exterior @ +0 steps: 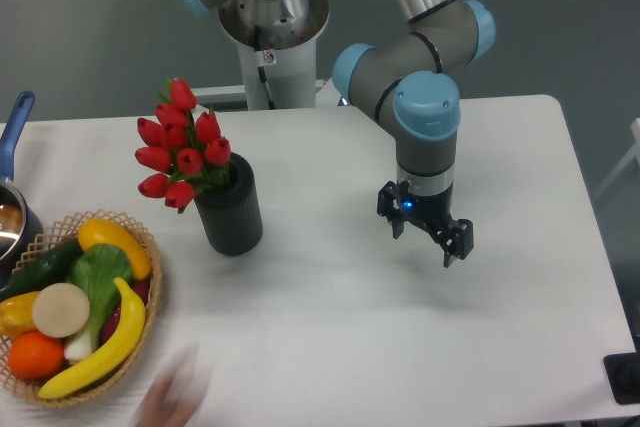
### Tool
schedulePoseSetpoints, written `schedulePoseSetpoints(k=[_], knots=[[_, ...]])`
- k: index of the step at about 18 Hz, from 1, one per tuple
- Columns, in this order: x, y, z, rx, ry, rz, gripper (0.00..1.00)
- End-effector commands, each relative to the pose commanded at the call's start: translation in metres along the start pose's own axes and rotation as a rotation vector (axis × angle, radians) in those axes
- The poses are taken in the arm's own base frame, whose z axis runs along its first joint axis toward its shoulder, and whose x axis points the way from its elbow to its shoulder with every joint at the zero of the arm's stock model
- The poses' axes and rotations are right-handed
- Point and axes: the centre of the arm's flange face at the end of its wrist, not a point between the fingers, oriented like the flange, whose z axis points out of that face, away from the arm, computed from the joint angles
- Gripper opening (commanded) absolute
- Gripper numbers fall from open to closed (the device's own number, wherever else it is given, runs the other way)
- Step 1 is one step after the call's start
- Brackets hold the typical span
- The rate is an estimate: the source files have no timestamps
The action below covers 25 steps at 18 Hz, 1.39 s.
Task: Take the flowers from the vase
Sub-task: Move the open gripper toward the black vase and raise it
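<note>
The flowers (180,152), a bunch of red tulip buds with green leaves, stand in the vase (230,210), a dark ribbed cylinder on the left half of the white table. The buds lean to the upper left of the vase mouth; the stems are hidden inside. My gripper (424,240) hangs pointing down just above the table near its middle, well to the right of the vase. Its two fingers are spread apart and hold nothing.
A wicker basket (150,277) with fruit and vegetables sits at the front left. A blue-handled pot (14,147) is at the left edge. A blurred hand (172,397) shows at the front edge. The arm's base (272,37) stands behind the table.
</note>
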Motion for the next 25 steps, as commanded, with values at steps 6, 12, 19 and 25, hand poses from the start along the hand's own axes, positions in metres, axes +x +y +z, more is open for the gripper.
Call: schedulePoseSetpoints(k=[6, 12, 19, 25], knots=[[0.016, -0.031, -0.005, 0.034, -0.001, -0.039, 1.00], [0.022, -0.057, -0.018, 0.310, 0.072, -0.065, 1.00], [0.031, -0.084, -0.048, 0.653, 0.215, -0.137, 1.00], [0.043, -0.082, -0.074, 0.864, 0.305, -0.168, 1.00]])
